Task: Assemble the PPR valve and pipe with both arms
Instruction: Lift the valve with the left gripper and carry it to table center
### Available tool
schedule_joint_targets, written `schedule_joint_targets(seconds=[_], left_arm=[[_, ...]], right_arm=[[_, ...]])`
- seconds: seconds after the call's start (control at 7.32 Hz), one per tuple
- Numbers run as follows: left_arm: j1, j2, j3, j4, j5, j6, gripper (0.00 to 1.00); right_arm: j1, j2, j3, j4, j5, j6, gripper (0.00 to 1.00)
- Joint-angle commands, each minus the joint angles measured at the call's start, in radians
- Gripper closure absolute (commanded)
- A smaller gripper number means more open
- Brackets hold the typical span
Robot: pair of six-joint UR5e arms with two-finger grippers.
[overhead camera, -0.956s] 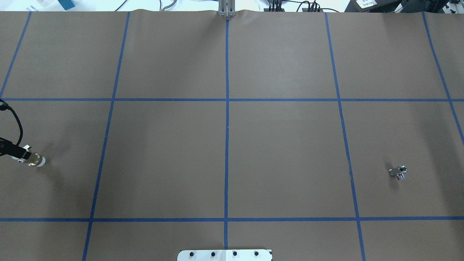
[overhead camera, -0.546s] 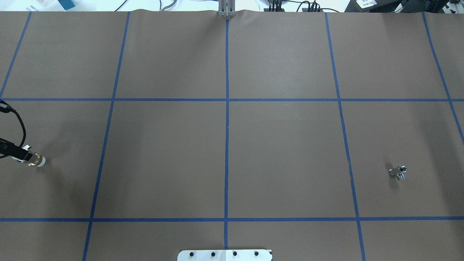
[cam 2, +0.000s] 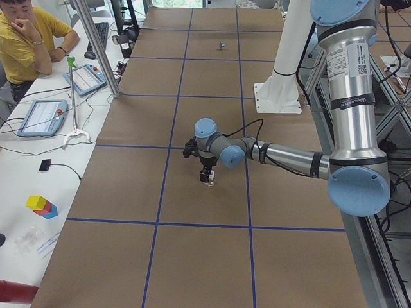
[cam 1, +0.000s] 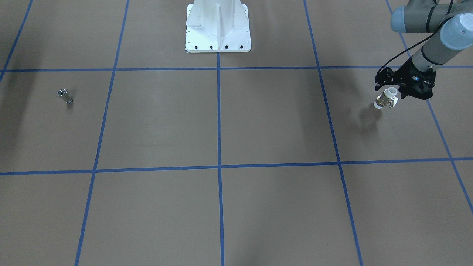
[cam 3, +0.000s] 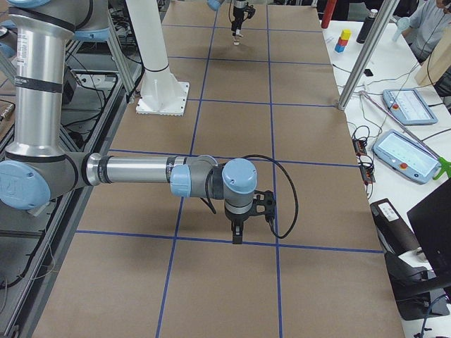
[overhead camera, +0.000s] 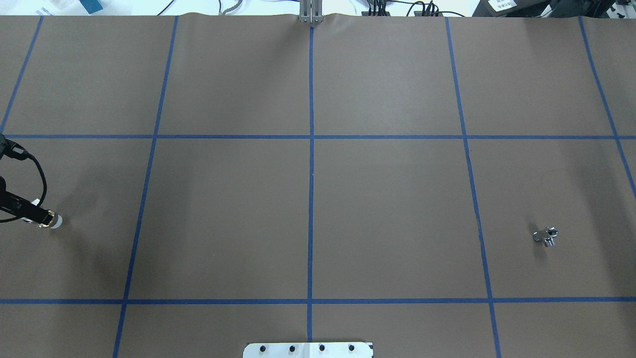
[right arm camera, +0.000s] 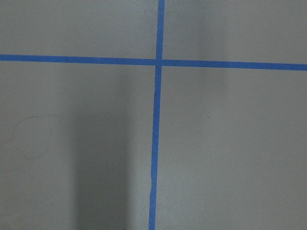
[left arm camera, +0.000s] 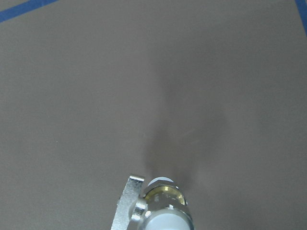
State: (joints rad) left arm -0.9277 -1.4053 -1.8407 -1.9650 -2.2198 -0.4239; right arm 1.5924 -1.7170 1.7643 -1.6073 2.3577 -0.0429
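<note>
My left gripper point(cam 1: 392, 93) is open just above the PPR valve point(cam 1: 384, 99), a white cylinder with a brass band, which rests on the brown table at my far left. The gripper point(overhead camera: 30, 214) and the valve point(overhead camera: 51, 221) also show in the overhead view, and the valve fills the bottom of the left wrist view point(left arm camera: 163, 208). The pipe point(overhead camera: 545, 236), a small shiny metal stub, lies alone on the table at my right, also in the front view point(cam 1: 65, 95). My right gripper point(cam 3: 237, 236) points down over the table, and I cannot tell whether it is open or shut.
The white pedestal base point(cam 1: 218, 29) stands at the table's near middle. Blue tape lines point(right arm camera: 158, 61) divide the brown table into squares. A metal post point(overhead camera: 310, 12) stands at the far edge. An operator point(cam 2: 29, 35) sits beside tablets off the table.
My left wrist has turned a little and its cable loop has swung right. The black fingers cover more of the valve, which stays at the same spot. The pipe has not moved.
</note>
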Motion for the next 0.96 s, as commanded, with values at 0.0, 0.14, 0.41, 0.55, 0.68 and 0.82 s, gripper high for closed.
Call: schedule_joint_targets(seconds=[0.0,0.14,0.41,0.55,0.68,0.82], left_arm=[[0.006,-0.014,0.024,0.000,0.000,0.000,0.02],[0.006,-0.014,0.024,0.000,-0.001,-0.001,0.06],[0.007,-0.024,0.038,0.000,-0.001,0.000,0.19],[0.006,-0.024,0.037,0.000,-0.001,-0.001,0.40],[0.006,-0.024,0.034,0.000,-0.001,-0.001,0.63],[0.004,-0.023,0.028,0.000,-0.001,-0.003,0.88]], right_arm=[[0.000,0.000,0.001,0.001,0.000,0.000,0.00],[0.000,0.000,0.001,0.001,0.000,0.000,0.00],[0.000,0.000,0.001,0.001,0.000,0.000,0.00],[0.000,0.000,0.001,0.003,0.000,0.000,0.00],[0.000,0.000,0.001,0.001,0.000,0.000,0.00],[0.000,0.000,0.001,0.003,0.000,0.000,0.00]])
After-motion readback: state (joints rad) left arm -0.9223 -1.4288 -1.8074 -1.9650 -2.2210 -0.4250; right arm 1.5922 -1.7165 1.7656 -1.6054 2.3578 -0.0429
